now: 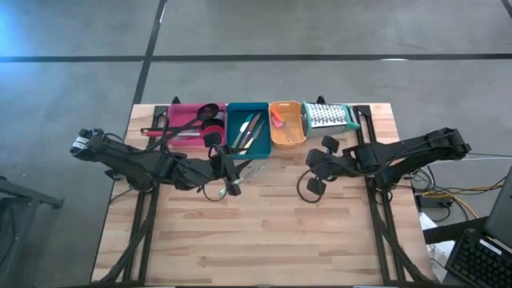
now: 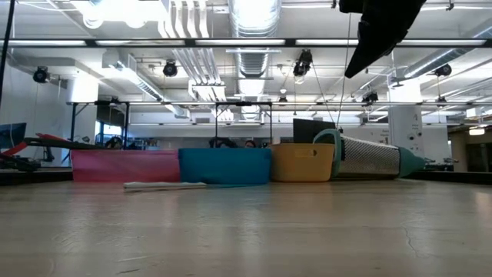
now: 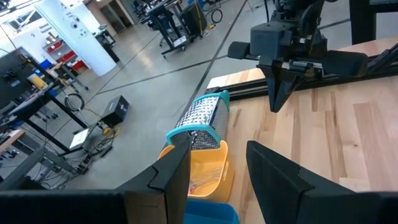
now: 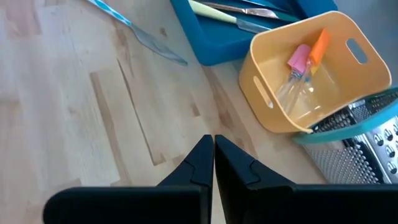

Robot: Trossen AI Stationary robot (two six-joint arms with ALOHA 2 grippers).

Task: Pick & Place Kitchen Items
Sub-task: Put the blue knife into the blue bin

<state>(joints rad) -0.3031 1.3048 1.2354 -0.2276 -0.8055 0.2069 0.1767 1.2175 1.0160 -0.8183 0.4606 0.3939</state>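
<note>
Along the far edge stand a pink tray point(image 1: 186, 122) holding a black ladle point(image 1: 204, 112) and a red spoon, a teal tray point(image 1: 248, 128) with thin knives point(image 4: 239, 15), and an orange bin point(image 4: 311, 68) with small pink and orange pieces point(image 4: 306, 55). A table knife with a pale blue handle point(image 4: 134, 30) lies flat on the wood in front of the teal tray. My left gripper point(image 3: 217, 168) hovers open above the table near the teal tray, nothing between its fingers. My right gripper point(image 4: 213, 155) is shut on nothing and points slanting down over bare wood near the orange bin.
A metal grater with a teal frame point(image 1: 330, 117) lies on its side at the far right, next to the orange bin. Bare wood point(image 1: 264, 232) fills the near half of the table. The right arm point(image 2: 377, 31) hangs in from above in the low view.
</note>
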